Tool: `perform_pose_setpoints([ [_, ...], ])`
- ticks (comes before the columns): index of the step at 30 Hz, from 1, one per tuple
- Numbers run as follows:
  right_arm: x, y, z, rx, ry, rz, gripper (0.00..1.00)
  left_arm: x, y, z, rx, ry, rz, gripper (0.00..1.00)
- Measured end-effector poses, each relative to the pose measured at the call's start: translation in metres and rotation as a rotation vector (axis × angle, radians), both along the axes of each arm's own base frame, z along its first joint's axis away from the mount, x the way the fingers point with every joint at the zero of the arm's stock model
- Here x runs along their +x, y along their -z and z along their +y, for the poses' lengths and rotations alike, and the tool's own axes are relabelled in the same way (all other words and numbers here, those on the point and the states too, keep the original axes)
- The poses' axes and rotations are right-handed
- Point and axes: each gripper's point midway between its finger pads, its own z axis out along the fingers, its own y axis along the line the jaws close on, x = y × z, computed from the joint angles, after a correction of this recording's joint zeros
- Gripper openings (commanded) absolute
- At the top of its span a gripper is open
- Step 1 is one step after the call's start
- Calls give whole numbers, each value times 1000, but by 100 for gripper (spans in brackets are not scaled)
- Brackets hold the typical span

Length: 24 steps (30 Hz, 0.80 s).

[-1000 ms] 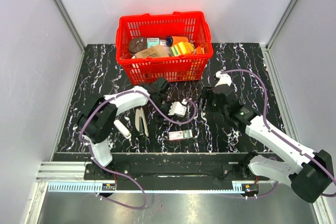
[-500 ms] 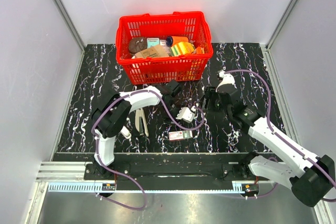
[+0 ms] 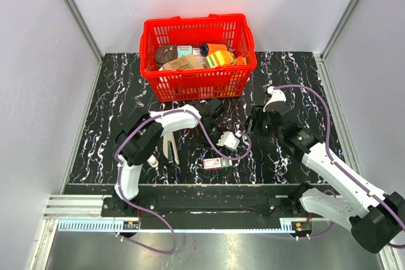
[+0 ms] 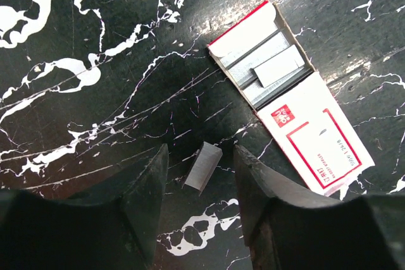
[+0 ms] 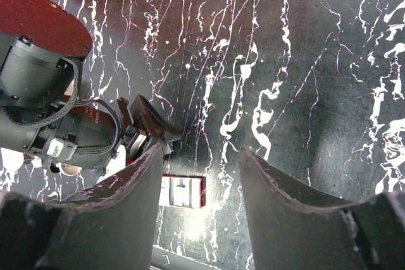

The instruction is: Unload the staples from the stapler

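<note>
**Loose strip between wide fingers: a clash or a skid is the worry**

The biggest hazard is the arms themselves. The right gripper (image 5: 201, 153), fingers spread wide with nothing between them, hangs just beside the left gripper (image 4: 200, 150), and its camera looks straight at the left wrist. A careless swing by either could knock the two together.

Next comes the small red-and-white box (image 4: 304, 128). It lies just outside one of the left fingers, tray slid out and fresh strips showing. A sideways nudge would shove it, and the loose strip could end up among the spares.

Smallest and trickiest are the staples (image 4: 202, 167), a short grey strip lying between the left fingers. Those fingers stand apart and touch it on neither side. It sits askew to the gap, so closing pads would likely catch its corners and spin it, flick it off or snap it. How high the fingertips are above it I cannot tell.

Around them, the red basket (image 3: 199, 83), full of goods, stands well beyond both pairs of fingers and blocks nothing. The stapler (image 3: 169, 147) lies hinged open on the table (image 3: 114, 105), well apart from the left fingers, past that arm's own forearm. Reaching it would mean doubling back. The unloading looks largely done, though whether more staples remain inside is not visible. A white oblong piece (image 3: 152, 162) lies near the stapler, half hidden by the left arm.
</note>
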Motion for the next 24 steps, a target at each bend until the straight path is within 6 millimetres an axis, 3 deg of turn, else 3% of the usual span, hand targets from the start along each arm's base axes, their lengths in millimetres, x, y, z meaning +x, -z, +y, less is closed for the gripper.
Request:
perform_pose_setpoints([
  [5,-2,0,0,7,-7,8,52,-2,1,0,5,3,2,38],
  [10,-2,0,0,10,-8,9,50,-1,1,2,13,2,-1,34],
  [19,-3,0,1,18,-18,13,47,-1,0,1,25,-43,18,12],
  [24,1,-3,-2,18,-1,6,48,2,-6,-1,41,-120,46,9],
])
